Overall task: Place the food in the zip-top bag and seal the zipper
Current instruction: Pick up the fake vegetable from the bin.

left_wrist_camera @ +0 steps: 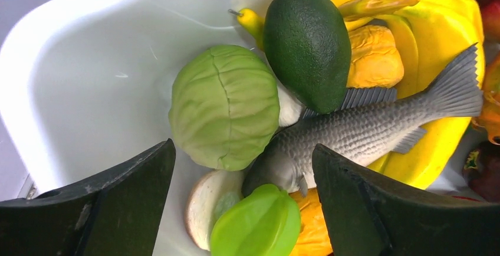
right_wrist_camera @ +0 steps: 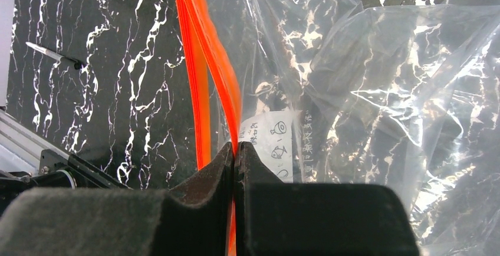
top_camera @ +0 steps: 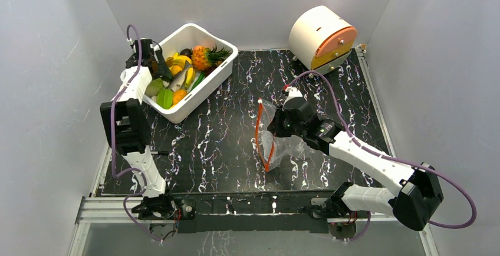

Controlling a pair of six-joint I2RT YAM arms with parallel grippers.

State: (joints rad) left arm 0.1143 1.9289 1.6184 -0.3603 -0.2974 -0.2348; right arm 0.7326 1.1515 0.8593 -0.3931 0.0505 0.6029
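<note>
Marbled table [top_camera: 224, 150], right end effector [right_wrist_camera: 236, 153] pinching zipper [right_wrist_camera: 203, 49], food [left_wrist_camera: 224, 105] in tub [left_wrist_camera: 82, 79]

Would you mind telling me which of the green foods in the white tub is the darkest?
The avocado, dark green and pebbled, beside the grey fish; the cabbage is pale green and the starfruit bright lime.

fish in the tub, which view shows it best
Left wrist: the fish lies close and sharp, scales, fins and tail clear. Top external shows it only as a grey sliver in the white tub. Right wrist doesn't show it.
</note>
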